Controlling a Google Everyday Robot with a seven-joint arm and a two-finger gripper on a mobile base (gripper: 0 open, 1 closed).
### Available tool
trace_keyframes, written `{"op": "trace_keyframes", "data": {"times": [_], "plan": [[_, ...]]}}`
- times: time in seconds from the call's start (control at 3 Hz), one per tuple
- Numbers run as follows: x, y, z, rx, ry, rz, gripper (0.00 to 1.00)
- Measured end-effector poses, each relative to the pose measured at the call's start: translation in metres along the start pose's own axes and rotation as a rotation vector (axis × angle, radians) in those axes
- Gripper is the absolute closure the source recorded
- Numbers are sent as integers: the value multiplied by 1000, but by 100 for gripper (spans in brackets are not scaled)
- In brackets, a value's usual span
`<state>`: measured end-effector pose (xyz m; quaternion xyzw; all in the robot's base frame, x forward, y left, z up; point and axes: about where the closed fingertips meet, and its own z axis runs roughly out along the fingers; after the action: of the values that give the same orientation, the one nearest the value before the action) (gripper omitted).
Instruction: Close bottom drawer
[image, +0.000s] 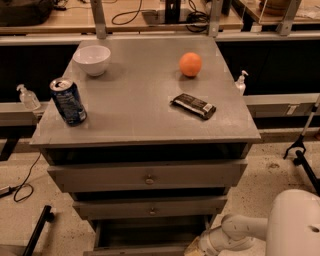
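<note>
The bottom drawer of the grey cabinet stands pulled out at the lower edge of the camera view. Its dark inside shows, and its front is mostly cut off by the frame, so the knob is out of view. The two wider drawers above it, the top drawer and the middle drawer, sit further in, each with a small round knob. My white arm comes in from the lower right. My gripper is at the drawer's right front corner, largely cut off by the frame's edge.
On the cabinet top stand a white bowl, a blue soda can, an orange and a dark snack bar. Sanitiser bottles stand on ledges either side. A black stand leg lies on the floor at the lower left.
</note>
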<state>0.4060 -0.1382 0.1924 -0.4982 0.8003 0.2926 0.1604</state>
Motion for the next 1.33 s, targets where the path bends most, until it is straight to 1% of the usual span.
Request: {"op": "trace_keyframes", "data": {"times": [0.67,1.0,1.33], "plan": [[0,0,0,0,0,0,100],[0,0,0,0,0,0,81],[0,0,0,0,0,0,58]]}}
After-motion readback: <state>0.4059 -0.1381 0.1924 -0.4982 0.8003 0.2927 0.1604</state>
